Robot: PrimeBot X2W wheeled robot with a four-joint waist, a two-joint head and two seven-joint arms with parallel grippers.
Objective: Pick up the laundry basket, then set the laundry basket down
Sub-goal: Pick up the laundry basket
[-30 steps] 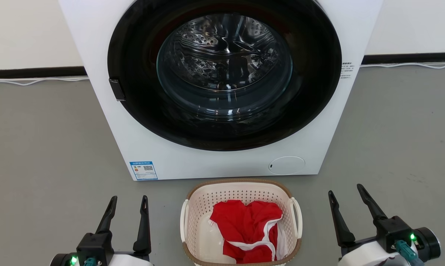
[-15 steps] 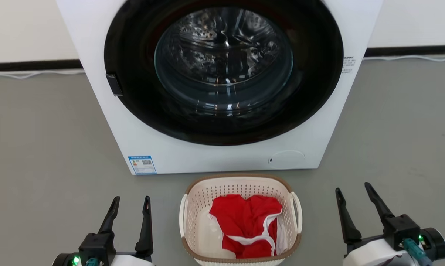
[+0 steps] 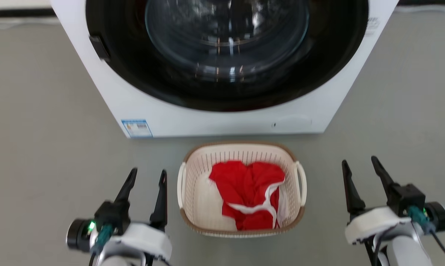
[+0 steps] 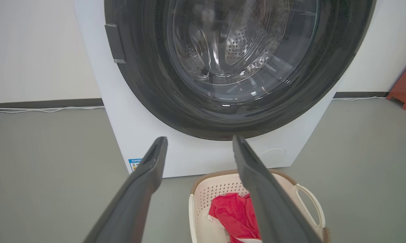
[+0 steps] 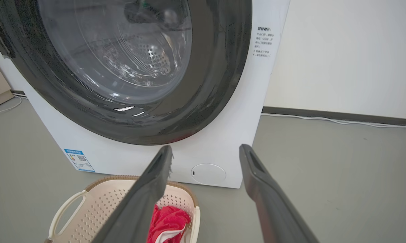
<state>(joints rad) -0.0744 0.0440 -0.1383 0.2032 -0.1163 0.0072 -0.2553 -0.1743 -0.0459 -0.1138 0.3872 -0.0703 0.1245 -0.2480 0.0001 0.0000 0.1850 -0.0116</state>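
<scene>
Laundry basket [image 3: 241, 154] sits on the floor [image 3: 41, 147], centred just before the washing machine [image 3: 222, 123], near it but apart. Garment [image 3: 250, 192] lies inside the basket, toward its right half. Left claw [image 3: 149, 171] is just left of the basket; right claw [image 3: 359, 160] is farther off to its right. Wall [image 4: 37, 50] stands behind the machine.

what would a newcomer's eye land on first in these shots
The big white front-loading washing machine with its round black-rimmed glass door looms at the top of the head view. On the grey floor right before it stands the cream-white perforated plastic laundry basket, holding a crumpled red and white cloth. The open left gripper and right gripper flank it, touching nothing.
</scene>
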